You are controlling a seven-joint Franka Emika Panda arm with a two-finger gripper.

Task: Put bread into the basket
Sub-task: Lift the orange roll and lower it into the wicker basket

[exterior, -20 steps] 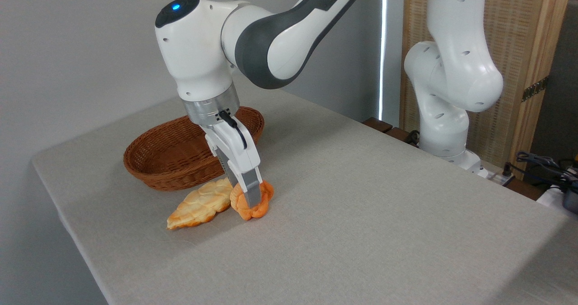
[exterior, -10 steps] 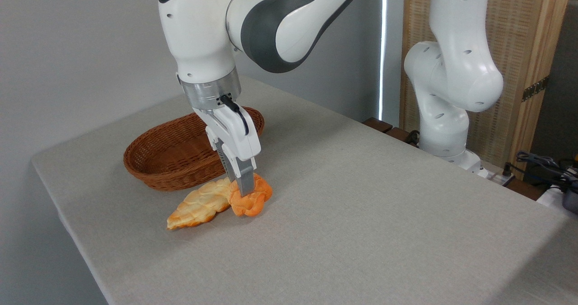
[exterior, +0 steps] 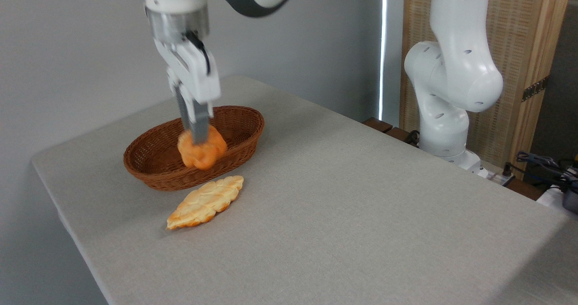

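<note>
The gripper point(exterior: 198, 135) hung from the arm point(exterior: 180, 7) above the basket point(exterior: 149, 171), its fingers point(exterior: 198, 122) pointing down and clenched on the bread point(exterior: 202, 149). The bread, a lumpy deep orange bun, was off the worktop point(exterior: 361, 205) and held in the air over the middle of the basket; from this view it could not be told whether its underside touched the basket floor, though it appeared to sit at about the height of the near rim. One grey finger crossed the front of the bun, and the other was hidden behind it.

The basket, oval and reddish-brown wicker, stood on the worktop near its far left corner. Just in front of it, near but apart from its near wall, a paler golden leaf-shaped pastry point(exterior: 205, 202) lay flat on the grey cloth surface, its long axis running from lower left to upper right.

To the right, beyond the worktop's edge, the white base and lower joints of the robot point(exterior: 451, 83) stood upright before a woven wooden screen point(exterior: 524, 34). Some dark cables point(exterior: 542, 162) lay at the far right. A plain grey wall point(exterior: 67, 47) filled the background on the left.
</note>
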